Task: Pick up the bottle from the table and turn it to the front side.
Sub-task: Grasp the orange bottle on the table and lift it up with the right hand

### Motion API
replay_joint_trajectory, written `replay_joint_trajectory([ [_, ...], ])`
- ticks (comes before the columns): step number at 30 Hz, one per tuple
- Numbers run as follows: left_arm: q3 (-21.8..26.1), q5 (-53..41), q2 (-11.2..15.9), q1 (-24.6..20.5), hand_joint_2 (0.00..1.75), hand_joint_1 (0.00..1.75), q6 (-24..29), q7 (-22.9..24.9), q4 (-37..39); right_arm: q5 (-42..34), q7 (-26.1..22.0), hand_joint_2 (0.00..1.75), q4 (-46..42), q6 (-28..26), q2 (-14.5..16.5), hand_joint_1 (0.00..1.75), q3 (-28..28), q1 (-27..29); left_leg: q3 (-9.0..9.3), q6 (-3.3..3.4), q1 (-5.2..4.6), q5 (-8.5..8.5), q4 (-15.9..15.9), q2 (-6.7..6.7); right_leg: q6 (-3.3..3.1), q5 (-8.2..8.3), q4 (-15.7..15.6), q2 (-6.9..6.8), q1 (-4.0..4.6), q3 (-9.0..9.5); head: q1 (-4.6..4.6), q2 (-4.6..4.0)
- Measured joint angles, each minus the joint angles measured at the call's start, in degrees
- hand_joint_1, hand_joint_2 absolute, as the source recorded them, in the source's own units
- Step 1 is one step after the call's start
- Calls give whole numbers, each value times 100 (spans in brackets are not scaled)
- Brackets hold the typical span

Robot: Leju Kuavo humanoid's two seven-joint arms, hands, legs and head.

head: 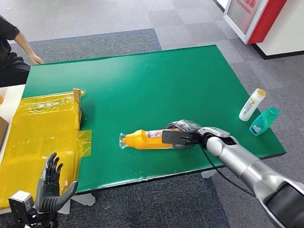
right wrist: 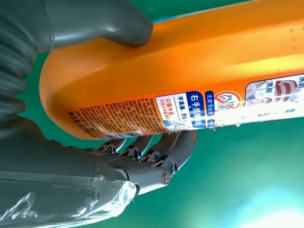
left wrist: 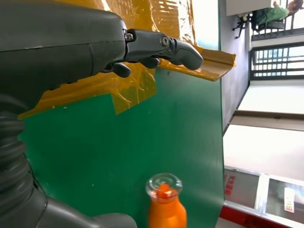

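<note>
An orange bottle (head: pixel 147 139) with a clear cap is held on its side just above the green table (head: pixel 161 80), near the front edge, cap pointing left. My right hand (head: pixel 183 135) grips its base end. In the right wrist view the thumb (right wrist: pixel 107 21) presses one side of the bottle (right wrist: pixel 201 61) and the fingers (right wrist: pixel 161 152) wrap the labelled side. My left hand (head: pixel 52 187) hovers at the front left over the yellow film, fingers spread and holding nothing. The left wrist view looks past that hand (left wrist: pixel 107 38) to the bottle's cap (left wrist: pixel 164 185).
A yellow film-covered sheet with a raised cardboard flap (head: pixel 42 128) covers the table's left end. A white bottle (head: pixel 252 104) and a teal bottle (head: pixel 264 120) stand at the right edge. A person (head: pixel 14 47) sits at the far left corner.
</note>
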Motion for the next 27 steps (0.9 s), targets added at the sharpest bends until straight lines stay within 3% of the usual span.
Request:
replay_joint_trajectory([
  [5,267,-133,-230,19,175,0,-292,93,-41,295,-201,175,-1080,-447,254,175,-839,926,-4,-6,4,-7,0,-2,-3,-8,0,-2,4,-2,2,0],
  [10,416,34,-493,4,175,0,-651,555,-209,424,-566,175,-1920,-600,878,175,-1550,1707,-4,-11,6,-10,-1,-2,-7,-14,0,-2,6,-5,1,0],
  [15,387,577,-674,-133,175,0,-970,1281,-343,358,-944,175,-2337,-609,1549,175,-1893,2098,-3,-12,6,-9,-1,-1,-10,-13,1,-2,7,-6,1,0],
  [21,-140,1342,-664,-459,175,0,-995,1978,-547,586,-1186,175,-2343,-613,2270,175,-1902,2171,-2,-13,7,-2,-1,-1,-12,-9,1,-2,8,-7,0,0],
  [27,-991,1476,-509,-775,175,0,-916,2296,-803,916,-1287,175,-2161,-718,2603,175,-1892,2176,-3,-11,6,-2,0,-1,-9,-6,1,-2,7,-5,1,0],
])
